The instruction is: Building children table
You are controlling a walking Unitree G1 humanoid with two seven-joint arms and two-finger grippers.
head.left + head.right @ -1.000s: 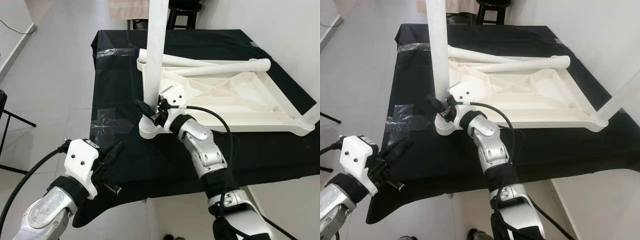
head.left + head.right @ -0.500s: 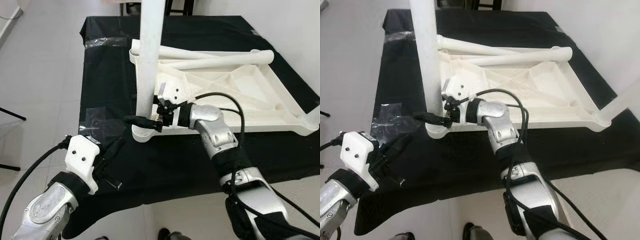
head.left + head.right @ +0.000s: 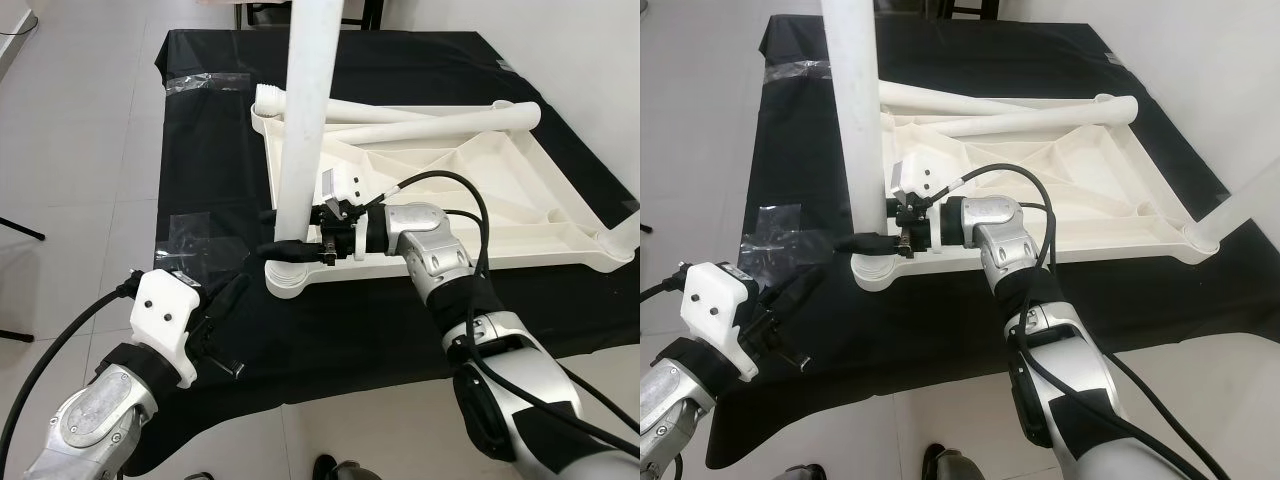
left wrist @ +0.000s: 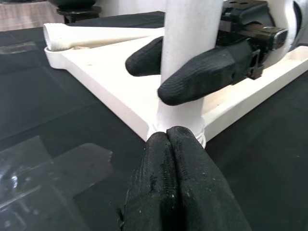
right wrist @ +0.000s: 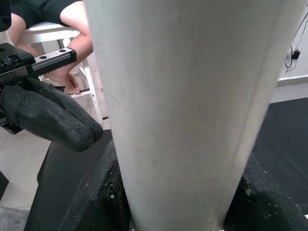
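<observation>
Tabletop [image 3: 480, 190] lies upside down on black counter [image 3: 210, 120] so you reach leg sockets. Right gripper [image 3: 300, 247], jaws clamped on upright leg [image 3: 305, 130] near its base, steadies it in near corner socket. Left gripper [image 3: 232, 290] hovers beside, jaws together, empty.

Head views look down; wrist views closely share the table leg [image 4: 185, 62].

1. The upright table leg [image 3: 305, 120] runs out past the picture's top edge, so its upper end is unseen.
2. Beyond the right gripper [image 3: 285, 250], that leg hides one fingertip.
3. A second standing leg [image 3: 1240, 205] is cut off by the right edge.
4. A seated person [image 5: 67, 43] shows only dark shorts, legs and a foot.
</observation>
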